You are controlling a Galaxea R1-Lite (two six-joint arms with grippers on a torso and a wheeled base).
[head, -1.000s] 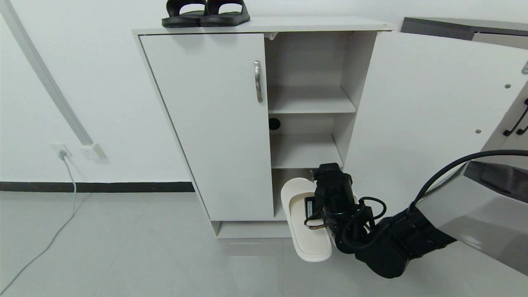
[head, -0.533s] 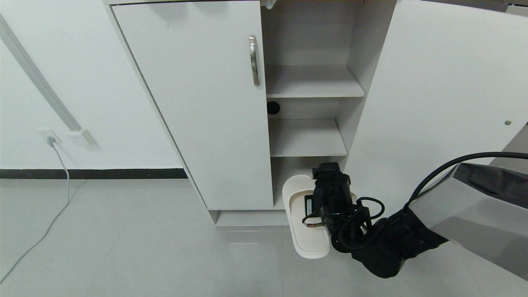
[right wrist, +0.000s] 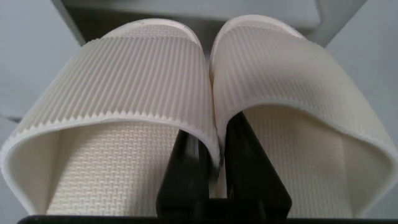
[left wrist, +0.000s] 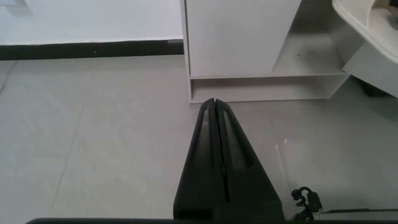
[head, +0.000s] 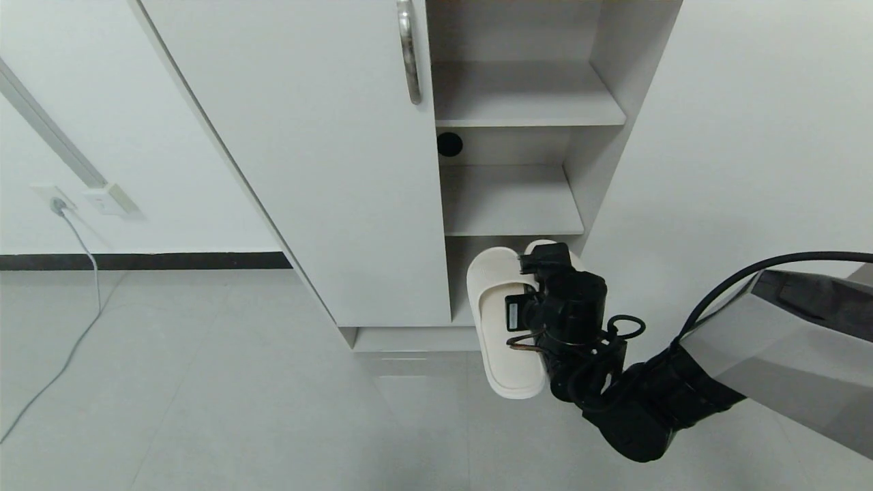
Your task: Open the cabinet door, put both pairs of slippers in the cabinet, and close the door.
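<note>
A pair of white slippers (head: 501,327) hangs side by side, toes pointing into the bottom compartment (head: 458,273) of the white cabinet (head: 327,170). My right gripper (head: 540,269) is shut on the slippers' two inner strap edges (right wrist: 208,124), just in front of the cabinet's opening; its tips (right wrist: 214,155) sit under the ribbed straps. The cabinet's right door (head: 736,170) stands open and its left door, with a metal handle (head: 407,54), is shut. My left gripper (left wrist: 214,107) is shut on nothing, low over the floor in front of the cabinet base (left wrist: 267,87).
Two bare shelves (head: 511,201) lie above the bottom compartment. The open door stands close beside my right arm. A wall socket with a cable (head: 58,204) is at the left, with open grey floor (head: 204,409) before the cabinet.
The head camera has tipped down and closer, so the cabinet top and the black slippers on it have left the picture. The right gripper has carried the white slippers slightly farther towards the bottom compartment.
</note>
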